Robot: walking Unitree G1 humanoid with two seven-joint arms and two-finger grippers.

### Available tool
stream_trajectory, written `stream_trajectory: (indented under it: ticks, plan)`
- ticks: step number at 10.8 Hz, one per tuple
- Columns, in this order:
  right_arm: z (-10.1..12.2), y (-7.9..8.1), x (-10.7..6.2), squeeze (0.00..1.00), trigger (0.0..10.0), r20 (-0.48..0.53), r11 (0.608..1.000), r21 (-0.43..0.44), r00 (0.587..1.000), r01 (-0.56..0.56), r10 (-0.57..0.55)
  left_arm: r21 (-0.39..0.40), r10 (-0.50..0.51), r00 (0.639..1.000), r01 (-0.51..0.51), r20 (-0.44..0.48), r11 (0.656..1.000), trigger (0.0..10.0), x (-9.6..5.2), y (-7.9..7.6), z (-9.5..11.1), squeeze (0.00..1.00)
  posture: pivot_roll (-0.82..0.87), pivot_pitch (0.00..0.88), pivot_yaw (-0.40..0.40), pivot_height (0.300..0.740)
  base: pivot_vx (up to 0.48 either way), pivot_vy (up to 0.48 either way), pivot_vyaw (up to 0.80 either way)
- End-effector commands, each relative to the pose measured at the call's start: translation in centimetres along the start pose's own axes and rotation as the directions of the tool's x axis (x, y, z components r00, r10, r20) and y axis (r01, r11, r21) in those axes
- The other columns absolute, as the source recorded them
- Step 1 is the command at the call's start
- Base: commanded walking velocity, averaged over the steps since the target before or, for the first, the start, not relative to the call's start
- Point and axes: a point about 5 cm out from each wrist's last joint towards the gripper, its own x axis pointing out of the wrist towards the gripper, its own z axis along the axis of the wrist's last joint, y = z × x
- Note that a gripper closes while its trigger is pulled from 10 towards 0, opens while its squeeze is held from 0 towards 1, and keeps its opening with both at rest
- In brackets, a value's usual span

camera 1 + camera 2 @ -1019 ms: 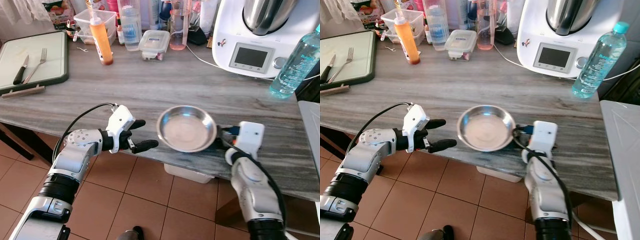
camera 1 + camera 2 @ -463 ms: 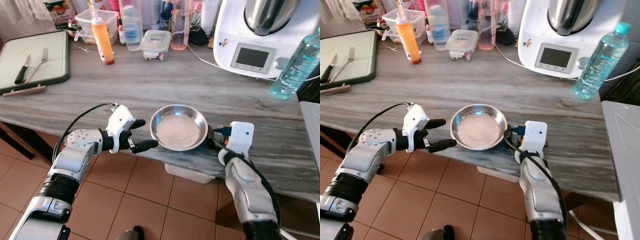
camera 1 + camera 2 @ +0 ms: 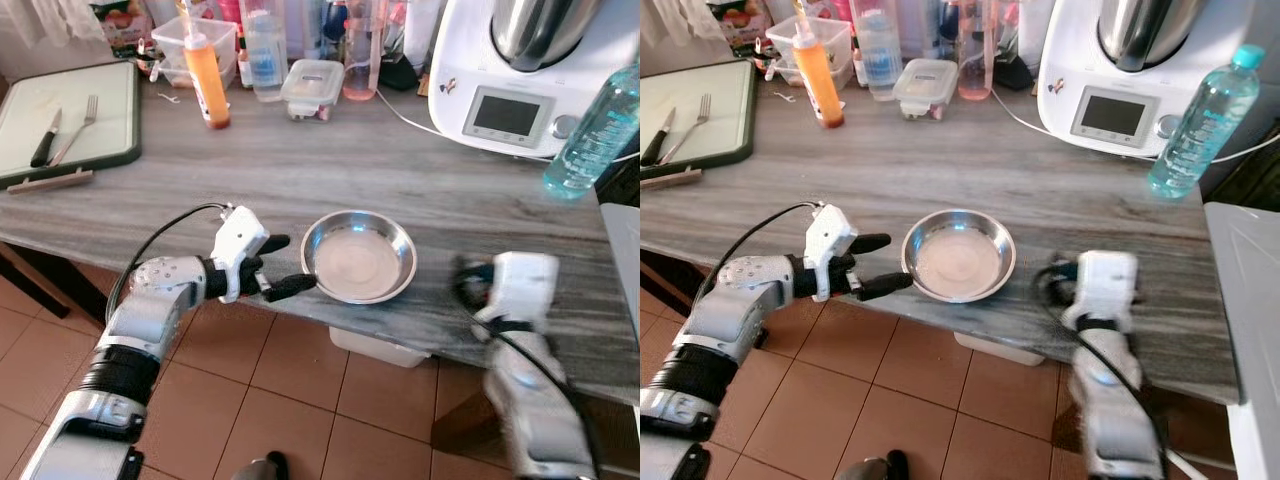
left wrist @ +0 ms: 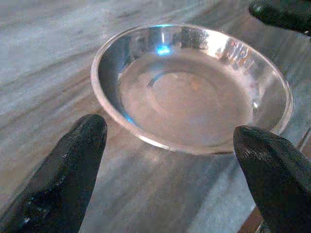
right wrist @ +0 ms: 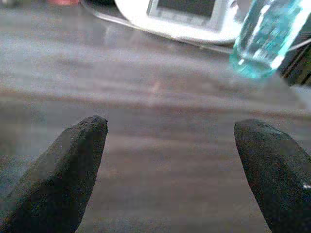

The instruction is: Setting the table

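Left tool (image 3: 278,264) fingers spread wide, empty, at tabletop (image 3: 400,180) near edge | steel bowl (image 3: 359,256) just ahead, rim beside fingertips, nearer this arm | right tool (image 5: 170,160) wide apart, empty, off to bowl's far side.

The right claw (image 5: 170,145) has let go of the steel bowl (image 3: 359,256) and pulled back to the right; it now sits apart from the rim, its fingers spread wide and pointing over bare worktop (image 3: 420,190) toward the water bottle (image 5: 262,36). Over the last second the bowl was slid left, ending just beside the left claw (image 3: 278,266).
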Motion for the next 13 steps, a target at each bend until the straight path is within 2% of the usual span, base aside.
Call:
stream_trajectory:
  ticks: [1, 2, 5, 7, 8, 9, 10, 11, 12, 13]
  plan:
    - [0.9, -0.5, -0.4, 1.00, 10.0, 0.049, 1.000, -0.005, 0.999, 0.016, -0.015, -0.001, 0.006, 1.000, -0.006, 0.019, 1.000, 10.0, 0.0, 0.1, 0.3, 0.00, 0.13, 0.123, 0.009, 0.740, 0.000, 0.000, 0.00]
    - [1.7, -0.7, -0.9, 1.00, 10.0, 0.093, 1.000, 0.012, 0.996, 0.015, -0.016, -0.014, 0.007, 0.999, -0.007, 0.035, 1.000, 10.0, 0.3, 0.0, 0.4, 0.00, 0.12, 0.120, 0.005, 0.740, 0.000, 0.000, 0.00]
    - [4.8, 0.4, -3.1, 1.00, 10.0, 0.221, 0.997, 0.062, 0.975, -0.035, 0.021, -0.019, 0.014, 0.995, -0.012, 0.096, 1.000, 10.0, 0.9, -0.5, 1.2, 0.00, 0.10, 0.105, -0.012, 0.740, 0.000, 0.000, 0.00]
    - [5.5, 0.5, -4.4, 1.00, 10.0, 0.242, 0.994, 0.098, 0.970, -0.054, 0.028, -0.038, 0.136, 0.973, -0.131, 0.186, 0.991, 10.0, 0.5, -0.1, 2.3, 0.00, 0.10, 0.100, -0.017, 0.740, 0.000, 0.000, 0.00]
    - [5.7, 0.5, -4.6, 1.00, 10.0, 0.244, 0.993, 0.101, 0.969, -0.056, 0.030, -0.044, 0.163, 0.966, -0.157, 0.200, 0.987, 10.0, 0.4, 0.0, 2.4, 0.00, 0.10, 0.100, -0.017, 0.740, 0.000, 0.000, 0.00]
    - [5.9, 0.4, -5.4, 1.00, 10.0, 0.247, 0.995, 0.091, 0.969, -0.047, 0.023, -0.085, 0.281, 0.926, -0.268, 0.253, 0.960, 10.0, 0.1, -0.3, 2.5, 0.00, 0.10, 0.101, -0.022, 0.740, 0.000, 0.000, 0.00]
    - [5.6, 0.1, -6.2, 1.00, 10.0, 0.233, 0.996, 0.076, 0.972, -0.035, 0.016, -0.147, 0.398, 0.873, -0.370, 0.283, 0.917, 10.0, -0.3, -0.9, 1.7, 0.00, 0.10, 0.101, -0.026, 0.740, 0.000, 0.000, 0.00]
    - [5.4, 0.0, -6.6, 1.00, 10.0, 0.228, 0.998, 0.045, 0.973, -0.036, 0.025, -0.142, 0.428, 0.857, -0.404, 0.286, 0.904, 10.0, -0.4, -1.1, 1.5, 0.00, 0.11, 0.102, -0.025, 0.740, 0.000, 0.000, 0.00]
    - [4.4, -0.2, -7.4, 0.00, 10.0, 0.191, 0.999, 0.024, 0.981, -0.029, 0.024, -0.111, 0.480, 0.840, -0.468, 0.254, 0.877, 10.0, -0.6, -1.5, 0.1, 0.00, 0.10, 0.098, -0.021, 0.740, 0.000, 0.000, 0.00]
    - [4.1, -0.2, -7.7, 0.00, 10.0, 0.166, 0.999, 0.031, 0.986, -0.025, 0.019, -0.119, 0.555, 0.805, -0.542, 0.211, 0.832, 10.0, -1.4, -1.1, -1.2, 0.00, 0.10, 0.097, -0.018, 0.740, 0.000, 0.000, 0.00]
